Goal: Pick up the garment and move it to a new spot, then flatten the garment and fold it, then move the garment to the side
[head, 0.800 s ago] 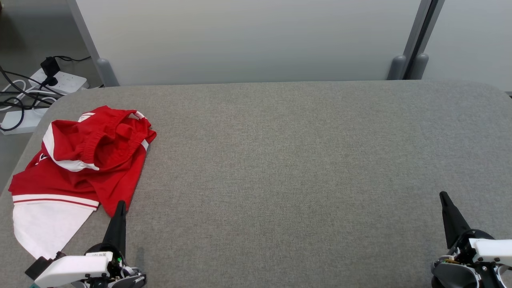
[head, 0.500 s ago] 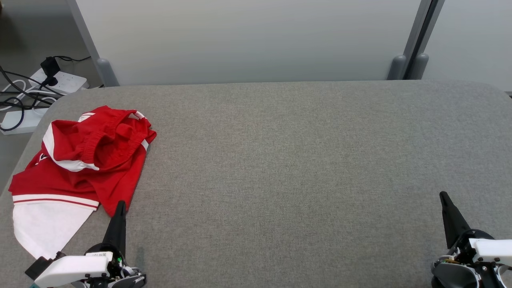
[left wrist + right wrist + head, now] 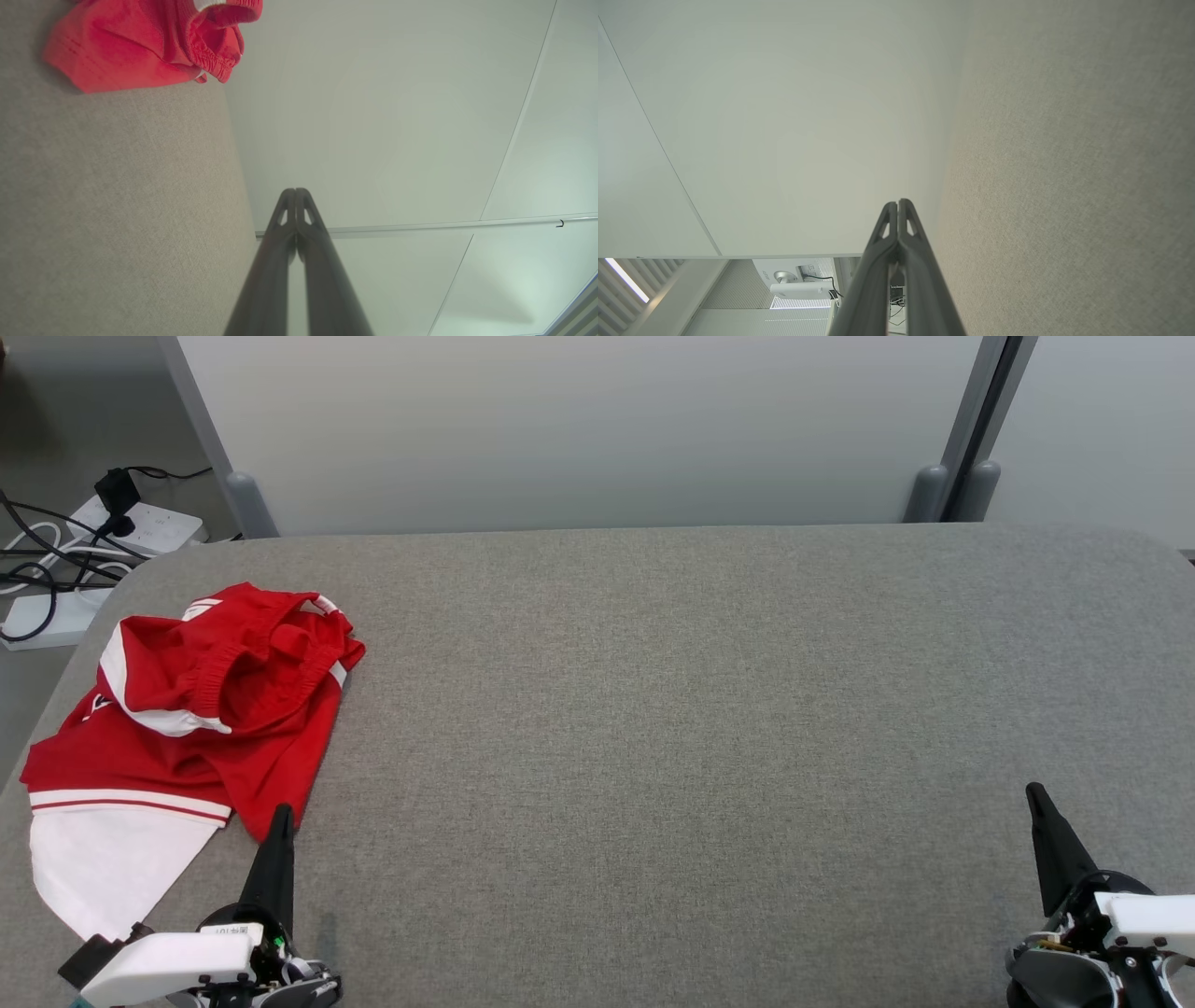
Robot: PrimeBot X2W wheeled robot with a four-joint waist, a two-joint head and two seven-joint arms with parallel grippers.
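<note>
A red garment with white trim and a white panel lies crumpled at the left end of the grey table. Its red waistband part fills the top left of the left wrist view. My left gripper rests at the lower left, shut and empty, its tip just beside the garment's near red corner. In the left wrist view its fingers are pressed together. My right gripper sits at the lower right, far from the garment, shut with nothing in it, fingers closed.
A pale partition wall stands behind the table. Power strips and cables lie on the floor past the table's left far corner. The table's left edge runs close to the garment.
</note>
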